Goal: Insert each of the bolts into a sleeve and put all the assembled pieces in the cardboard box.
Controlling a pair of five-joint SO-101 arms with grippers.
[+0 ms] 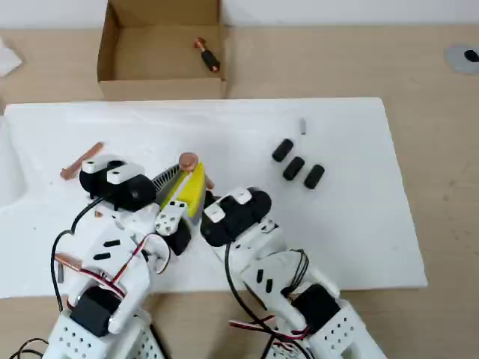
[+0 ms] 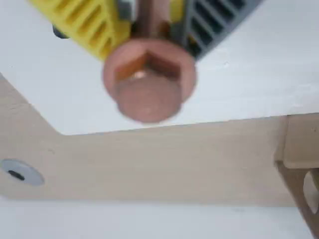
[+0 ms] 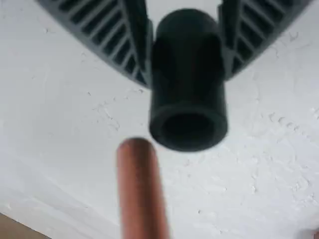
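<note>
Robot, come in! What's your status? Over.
Left pincer shut on bolt. Right pincer shut on sleeve. Bolt tip near sleeve mouth, not in. Nothing between them.

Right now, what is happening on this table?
The left gripper holds a bolt and the right gripper holds a sleeve. The bolt's tip is close to the sleeve's mouth but not in it. One assembled piece lies in the box. Three loose sleeves and some loose bolts lie on the mat.
</note>
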